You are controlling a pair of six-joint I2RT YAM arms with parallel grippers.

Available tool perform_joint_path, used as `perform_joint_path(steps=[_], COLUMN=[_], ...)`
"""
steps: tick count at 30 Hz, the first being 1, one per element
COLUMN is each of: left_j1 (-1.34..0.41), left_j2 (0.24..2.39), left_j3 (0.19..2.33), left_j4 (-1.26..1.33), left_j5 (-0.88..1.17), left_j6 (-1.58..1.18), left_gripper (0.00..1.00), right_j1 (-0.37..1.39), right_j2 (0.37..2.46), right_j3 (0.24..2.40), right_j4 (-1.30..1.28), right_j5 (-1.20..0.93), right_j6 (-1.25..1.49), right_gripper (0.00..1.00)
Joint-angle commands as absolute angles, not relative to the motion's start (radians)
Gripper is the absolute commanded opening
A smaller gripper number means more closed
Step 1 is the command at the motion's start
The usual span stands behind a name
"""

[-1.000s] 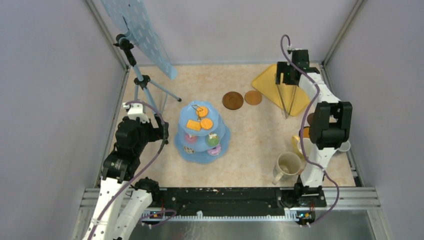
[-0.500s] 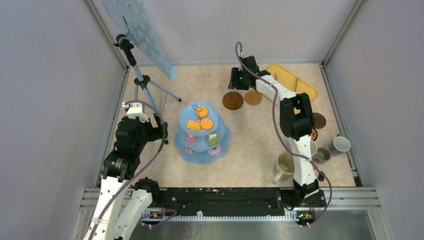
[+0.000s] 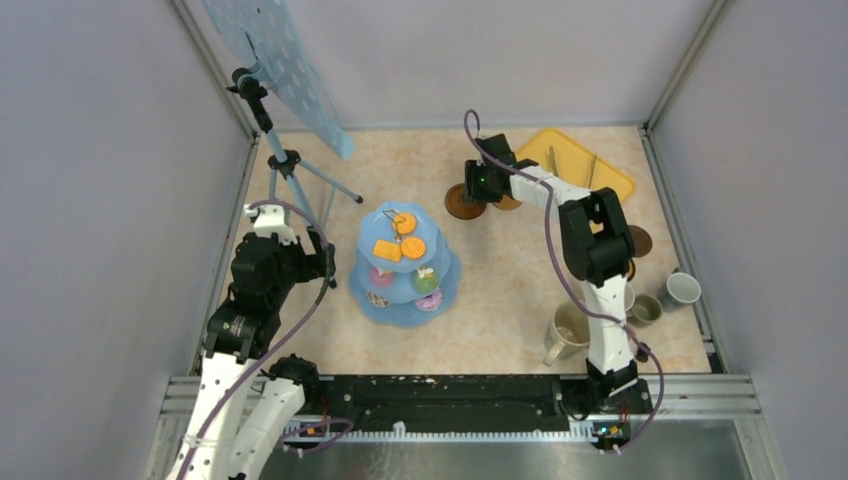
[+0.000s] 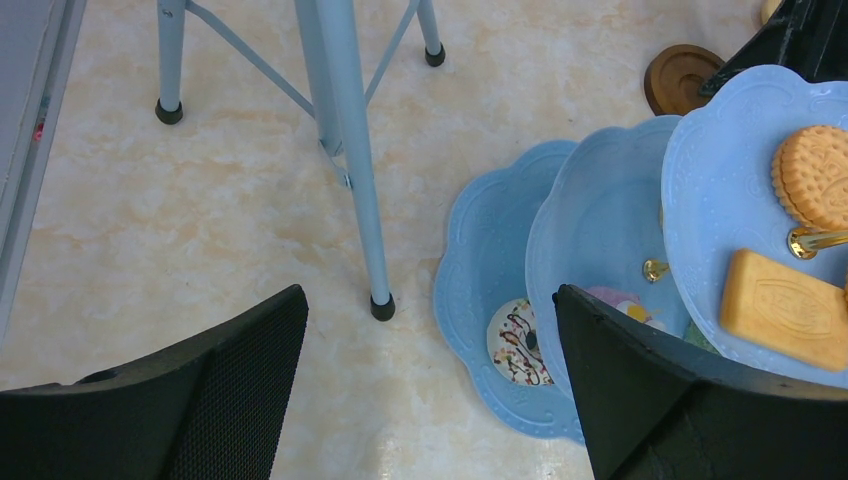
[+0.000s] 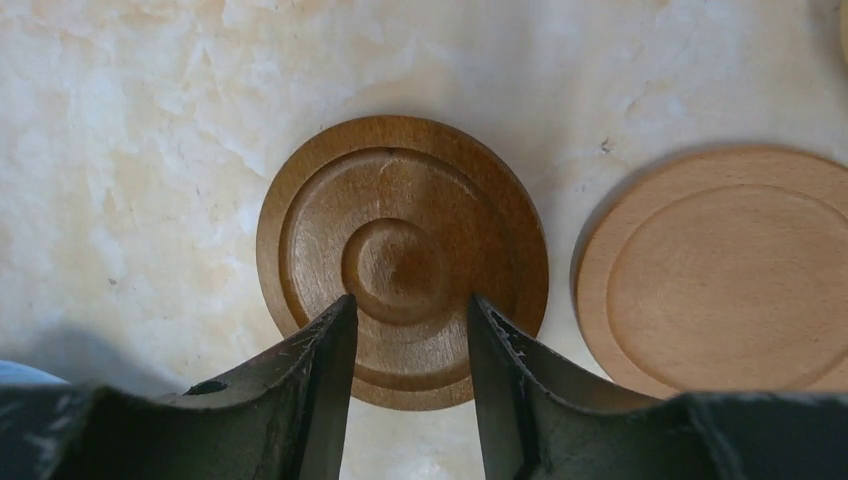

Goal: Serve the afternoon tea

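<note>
A dark brown coaster (image 5: pixel 400 190) lies on the table at the back middle, with a lighter brown coaster (image 5: pixel 730 270) right of it. My right gripper (image 5: pixel 410 310) hovers just above the dark coaster (image 3: pixel 455 207), fingers a little apart and empty. A blue tiered stand (image 3: pixel 445 280) holds orange biscuits (image 3: pixel 412 248), donuts and cupcakes. My left gripper (image 4: pixel 430 295) is wide open and empty beside the stand's left edge (image 4: pixel 470 250). The big beige mug (image 3: pixel 575 330), small grey mug (image 3: pixel 645 308) and small white mug (image 3: pixel 683 288) stand at the right front. The yellow mug is hidden by the arm.
A flat yellow tray (image 3: pixel 610 178) with metal tongs (image 3: pixel 592 170) lies at the back right. A blue tripod (image 3: pixel 285 160) carrying a dotted board stands at the back left; one of its legs (image 4: pixel 350 150) is near my left gripper. Another coaster (image 3: pixel 641 240) lies right of the arm.
My right arm swung from the tray at the back right to the coasters, then lowered over the dark one. The tray now lies flat. The left arm has not moved.
</note>
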State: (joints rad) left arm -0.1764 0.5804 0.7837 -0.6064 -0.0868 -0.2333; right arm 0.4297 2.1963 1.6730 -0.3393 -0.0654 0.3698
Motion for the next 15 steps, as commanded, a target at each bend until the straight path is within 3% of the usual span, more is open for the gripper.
perform_joint_path(steps=[1, 8, 15], left_j1=[-0.17, -0.169, -0.17], left_j2=[0.572, 0.562, 0.555], left_j3=[0.802, 0.8, 0.8], left_j4=[-0.574, -0.574, -0.572], left_j5=[-0.089, -0.087, -0.084], left_j6=[-0.233, -0.233, -0.232], left_gripper=[0.99, 0.99, 0.99], right_j1=[0.475, 0.54, 0.587], right_j2=[2.16, 2.137, 2.095], right_j3=[1.631, 1.584, 1.521], right_j4=[-0.447, -0.54, -0.597], right_j5=[-0.003, 0.237, 0.291], right_j6=[0.261, 0.168, 0.147], right_gripper=[0.45, 0.45, 0.43])
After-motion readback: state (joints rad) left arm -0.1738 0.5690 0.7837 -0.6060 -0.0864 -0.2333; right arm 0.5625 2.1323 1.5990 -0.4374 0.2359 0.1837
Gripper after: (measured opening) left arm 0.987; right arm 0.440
